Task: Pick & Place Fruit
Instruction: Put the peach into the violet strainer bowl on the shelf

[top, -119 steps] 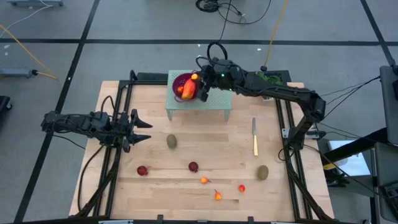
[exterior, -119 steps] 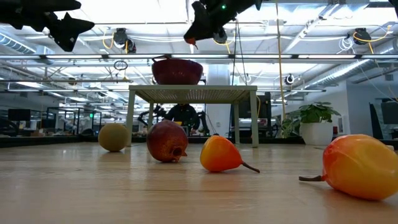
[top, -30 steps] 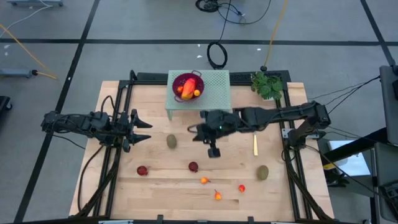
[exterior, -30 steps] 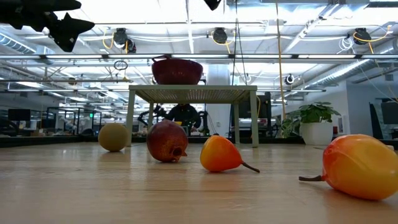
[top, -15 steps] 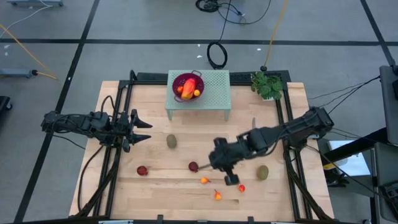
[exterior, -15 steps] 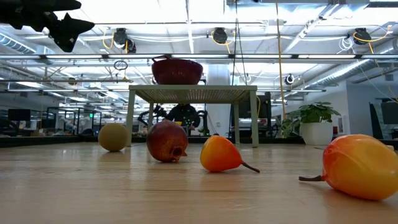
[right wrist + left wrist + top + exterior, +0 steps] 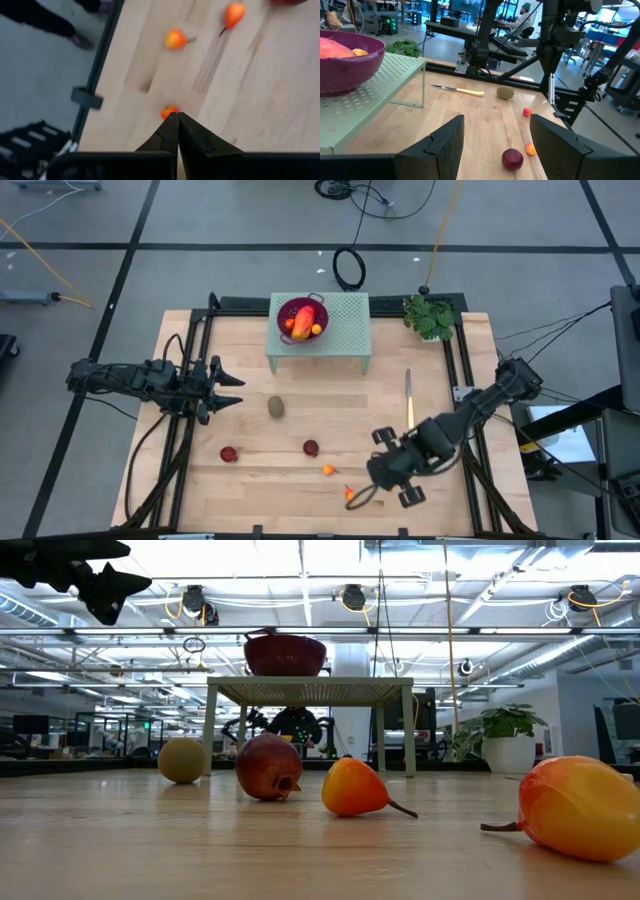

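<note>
High view: left end effector [image 7: 228, 387] waits parted and empty at the bench's [image 7: 250, 340] left edge. Bowl [image 7: 300, 318] on the green stand already holds fruit. Right end effector [image 7: 173, 119], pinched shut and empty, hovers over a small orange-red fruit [image 7: 169, 111] near the front edge; it must part before descending.

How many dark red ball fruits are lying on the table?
2. The left dark red ball lies left; the middle dark red ball near centre. The right arm hides no other.
</note>
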Robot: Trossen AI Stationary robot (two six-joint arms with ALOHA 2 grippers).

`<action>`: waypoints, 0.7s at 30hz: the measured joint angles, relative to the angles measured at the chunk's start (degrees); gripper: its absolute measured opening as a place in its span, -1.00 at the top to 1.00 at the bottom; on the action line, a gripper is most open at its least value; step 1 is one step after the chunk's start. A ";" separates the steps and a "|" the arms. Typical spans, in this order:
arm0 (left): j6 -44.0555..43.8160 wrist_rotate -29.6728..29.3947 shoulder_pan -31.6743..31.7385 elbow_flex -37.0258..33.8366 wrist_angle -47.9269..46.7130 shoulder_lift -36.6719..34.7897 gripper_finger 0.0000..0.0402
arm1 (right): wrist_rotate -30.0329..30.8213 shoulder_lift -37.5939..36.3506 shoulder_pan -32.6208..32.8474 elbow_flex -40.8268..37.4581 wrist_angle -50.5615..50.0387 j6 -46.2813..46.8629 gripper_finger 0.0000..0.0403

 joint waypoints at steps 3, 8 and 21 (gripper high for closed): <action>0.00 0.00 0.00 0.00 0.03 0.00 -0.13 | 0.00 0.02 2.19 -2.36 -0.43 -0.29 1.00; -0.03 0.00 0.00 0.00 0.07 0.01 -0.13 | -0.05 0.02 5.04 -7.34 -0.52 -2.75 1.00; -1.86 0.00 0.00 0.00 0.19 0.00 -0.13 | 0.33 0.03 5.85 -18.02 4.11 -10.78 1.00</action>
